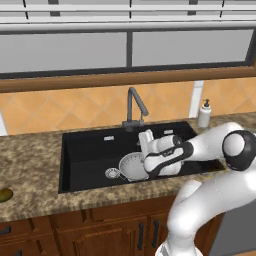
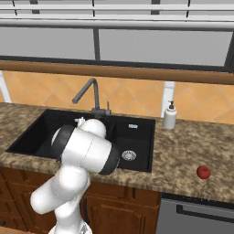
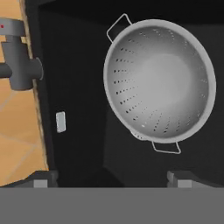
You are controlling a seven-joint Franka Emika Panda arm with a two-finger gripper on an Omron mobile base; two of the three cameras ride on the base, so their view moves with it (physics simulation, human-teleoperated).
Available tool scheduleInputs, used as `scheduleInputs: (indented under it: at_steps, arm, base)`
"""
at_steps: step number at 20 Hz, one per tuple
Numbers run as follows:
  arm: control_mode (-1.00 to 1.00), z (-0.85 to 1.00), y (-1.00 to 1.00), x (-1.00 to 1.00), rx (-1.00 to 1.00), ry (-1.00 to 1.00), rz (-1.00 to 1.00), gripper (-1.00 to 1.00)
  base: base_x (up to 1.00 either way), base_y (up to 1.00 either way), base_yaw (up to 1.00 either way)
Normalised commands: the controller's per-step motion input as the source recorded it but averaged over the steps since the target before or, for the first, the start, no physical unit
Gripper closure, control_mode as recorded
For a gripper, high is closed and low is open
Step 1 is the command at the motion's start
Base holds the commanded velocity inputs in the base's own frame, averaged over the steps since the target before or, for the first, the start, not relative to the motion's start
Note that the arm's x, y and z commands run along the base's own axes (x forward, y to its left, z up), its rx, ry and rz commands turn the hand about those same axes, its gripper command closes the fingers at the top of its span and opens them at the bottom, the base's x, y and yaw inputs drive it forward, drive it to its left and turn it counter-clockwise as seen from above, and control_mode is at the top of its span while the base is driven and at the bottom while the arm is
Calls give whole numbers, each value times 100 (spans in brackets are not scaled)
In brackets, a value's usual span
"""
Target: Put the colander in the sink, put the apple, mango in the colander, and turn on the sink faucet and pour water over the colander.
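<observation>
No readable text, label, brand, number or sign shows anywhere in these views. The white soap dispenser (image 1: 204, 114) is plain, with no print on its body. The sink faucet (image 1: 135, 107) carries only a tiny red dot on its base in the hand view, no lettering. The small pale plate on the back wall of the sink (image 3: 61, 122) is blank, and the colander (image 3: 161, 78) bears only perforations.
</observation>
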Motion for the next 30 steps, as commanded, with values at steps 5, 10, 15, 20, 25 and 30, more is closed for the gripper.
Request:
scheduleInputs:
  at_steps: [5, 10, 15, 20, 25, 30]
  arm:
    - [-100, 100, 0, 5, 15, -1, 5, -100]
    - [-100, 100, 0, 0, 4, -3, 0, -100]
    - [-100, 100, -29, 0, 0, -1, 1, -100]
    - [-100, 94, -80, -26, 0, -12, 1, -100]
    - [-100, 99, -74, -20, -14, -16, 0, -100]
    - [-100, 94, -42, -34, -43, -20, 5, -100]
  base:
    - [0, 0, 0]
    - [0, 0, 0]
    - [0, 0, 0]
    - [0, 0, 0]
    - [0, 0, 0]
    - [0, 0, 0]
